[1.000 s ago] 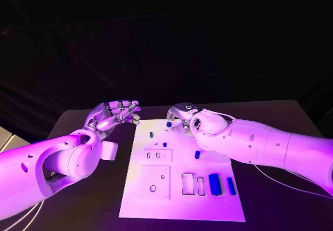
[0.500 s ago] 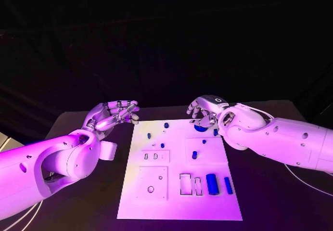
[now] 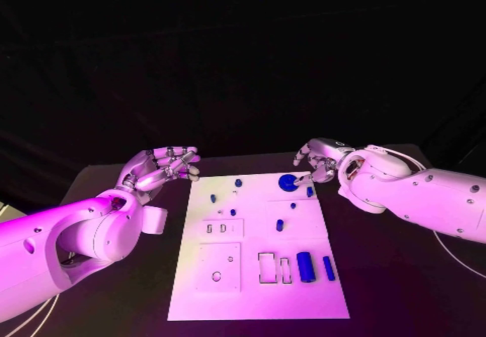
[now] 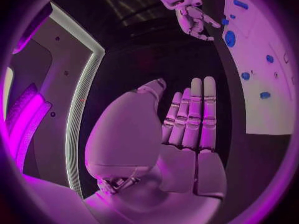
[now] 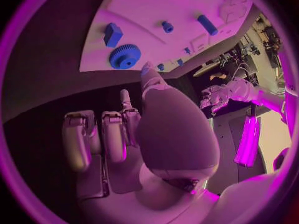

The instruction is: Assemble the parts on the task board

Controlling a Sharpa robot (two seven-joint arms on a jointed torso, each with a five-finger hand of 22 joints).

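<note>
- Right hand (image 3: 322, 163) hovers empty, fingers loosely apart, beside the gear (image 3: 289, 182) lying at the board's (image 3: 253, 298) far edge.
- Left hand (image 3: 162, 168) — spread, empty — waits off the board.
- Best to pinch the gear's rim squarely, not its teeth.

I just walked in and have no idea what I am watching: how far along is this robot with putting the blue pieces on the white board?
Seemingly early. A round blue gear lies at the far end of the white task board, beside the right hand. Neither that hand nor the left hand holds anything. Two long blue bars lie beside open slots, and small blue pegs dot the middle, so most fitting seems left.
</note>
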